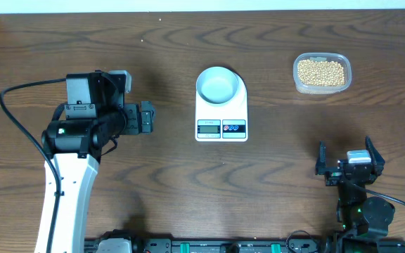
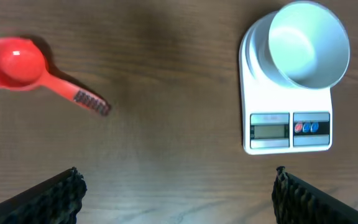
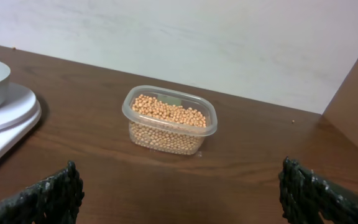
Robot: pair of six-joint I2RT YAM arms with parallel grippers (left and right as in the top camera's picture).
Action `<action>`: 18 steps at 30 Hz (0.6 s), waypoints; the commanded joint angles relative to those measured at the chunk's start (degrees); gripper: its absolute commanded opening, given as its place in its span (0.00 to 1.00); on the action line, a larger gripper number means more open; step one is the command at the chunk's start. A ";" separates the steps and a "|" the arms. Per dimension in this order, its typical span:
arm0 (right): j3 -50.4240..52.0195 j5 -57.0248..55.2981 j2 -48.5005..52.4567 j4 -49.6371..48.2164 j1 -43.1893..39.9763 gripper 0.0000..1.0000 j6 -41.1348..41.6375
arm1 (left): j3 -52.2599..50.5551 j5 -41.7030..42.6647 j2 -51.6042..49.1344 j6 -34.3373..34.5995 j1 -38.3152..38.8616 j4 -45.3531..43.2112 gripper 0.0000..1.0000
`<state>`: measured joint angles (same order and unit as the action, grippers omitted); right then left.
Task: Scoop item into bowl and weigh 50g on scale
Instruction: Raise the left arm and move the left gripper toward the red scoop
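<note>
The white scale (image 1: 221,112) lies mid-table with the empty pale bowl (image 1: 218,84) standing on its platform; both also show in the left wrist view, the scale (image 2: 288,134) and the bowl (image 2: 308,43). The tan beans (image 1: 321,72) fill a clear plastic tub at the far right, and the beans (image 3: 168,112) show again in the right wrist view. My left gripper (image 1: 146,117) hovers left of the scale, open and empty (image 2: 178,180). My right gripper (image 1: 346,151) sits near the front right, open and empty (image 3: 179,174), facing the tub.
A red scoop (image 2: 17,62) with a short handle lies on the wood left of the scale; the left arm hides it from overhead. The clear tub (image 3: 169,121) stands near the back wall. The table's right edge is well away from the tub.
</note>
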<state>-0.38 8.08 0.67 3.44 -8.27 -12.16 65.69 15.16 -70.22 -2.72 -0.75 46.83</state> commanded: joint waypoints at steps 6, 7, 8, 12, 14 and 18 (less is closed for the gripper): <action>0.07 -0.02 -0.35 0.26 0.44 0.99 -0.13 | 1.16 -9.90 -3.96 14.69 -0.20 -8.28 0.93; 0.07 -0.02 -0.35 0.24 0.44 0.99 -0.13 | 1.16 -15.69 -6.05 19.93 -0.20 -8.83 0.90; 0.07 -0.02 -0.35 0.26 0.44 0.99 -0.13 | 1.16 -20.94 -8.26 25.31 -0.20 -9.03 0.90; 0.07 -0.02 -0.35 0.24 0.44 0.99 -0.13 | 1.16 -24.90 -13.64 33.20 -0.22 -9.88 0.88; 0.07 -0.02 -0.35 0.24 0.44 0.99 -0.13 | 1.16 -24.94 -16.81 36.11 -0.26 -10.82 0.82; 0.07 -0.02 -0.35 0.24 0.44 0.99 -0.13 | 1.16 -26.27 -23.43 38.64 -0.33 -14.08 0.73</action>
<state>-0.38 8.08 0.67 3.44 -8.27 -12.16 65.82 -7.29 -89.67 30.26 -0.75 34.22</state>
